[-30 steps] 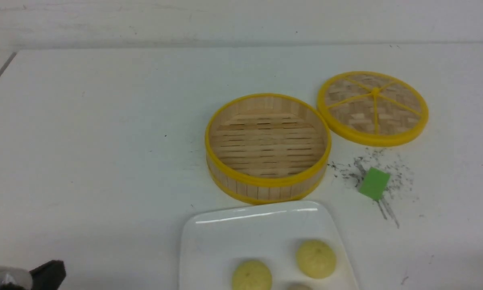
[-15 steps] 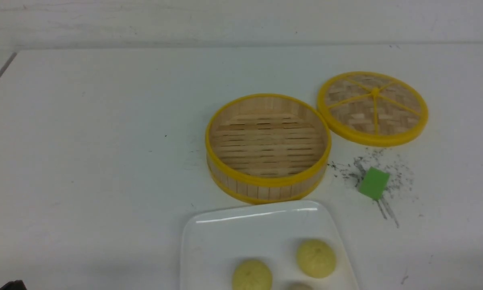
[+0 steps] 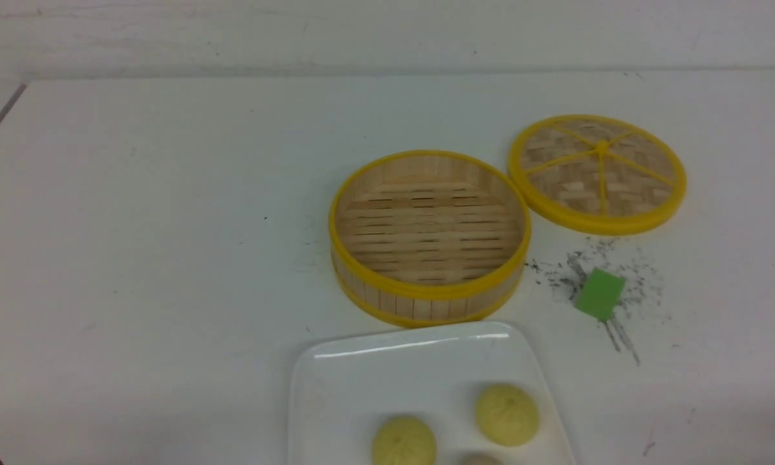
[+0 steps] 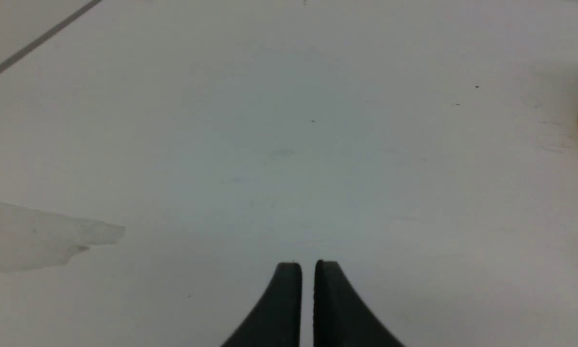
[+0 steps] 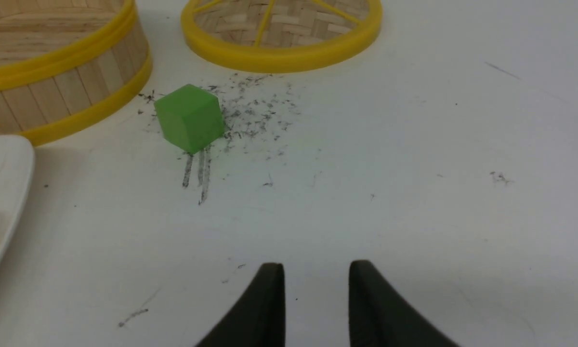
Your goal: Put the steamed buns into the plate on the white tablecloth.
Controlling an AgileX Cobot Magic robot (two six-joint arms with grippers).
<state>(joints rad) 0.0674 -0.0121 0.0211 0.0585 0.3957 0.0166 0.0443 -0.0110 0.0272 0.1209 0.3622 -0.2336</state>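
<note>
The white plate [image 3: 361, 387] lies on the white tablecloth [image 3: 135, 258] at the near edge of the front view, just in front of the steamer. Two pale yellow steamed buns [image 3: 403, 442] [image 3: 507, 413] sit on it, and the top of a whitish bun [image 3: 479, 460] shows at the frame's bottom edge. My left gripper [image 4: 308, 270] hangs over bare cloth, its fingers a thin slit apart with nothing between them. My right gripper [image 5: 316, 270] is open and empty over the cloth, with the plate's corner [image 5: 5, 183] off to its side.
The empty bamboo steamer [image 3: 429, 236] stands behind the plate, and its woven lid [image 3: 597, 173] lies flat to the right of it. A green cube [image 3: 599, 294] [image 5: 190, 117] sits among dark scuffs right of the steamer. A translucent patch [image 4: 38, 236] lies on the cloth near the left gripper.
The left gripper's dark tip has slid mostly out of the front view's bottom left corner. Buns, plate, steamer, lid and cube have not moved.
</note>
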